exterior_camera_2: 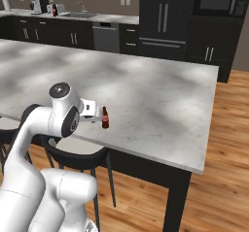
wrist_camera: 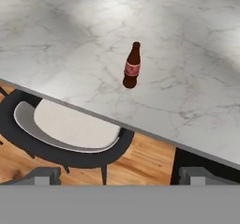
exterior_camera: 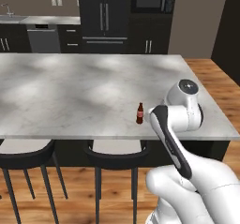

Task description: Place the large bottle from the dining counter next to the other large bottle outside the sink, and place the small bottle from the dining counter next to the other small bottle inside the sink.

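The small bottle, a tiny brown cola bottle with a red label, stands upright on the dining counter close to its near edge. It also appears as the small bottle and the small bottle. My gripper hovers at the counter's near edge just beside it. In the hand view my gripper is open, its fingertips wide apart with nothing between them and the bottle ahead of them. The sink lies on the far worktop. A dark bottle stands left of it, too small to identify.
Black stools with pale seats stand under the counter's near edge, and one stool is right below my hand. A coffee machine sits on the far worktop. Wooden floor lies to the right of the counter.
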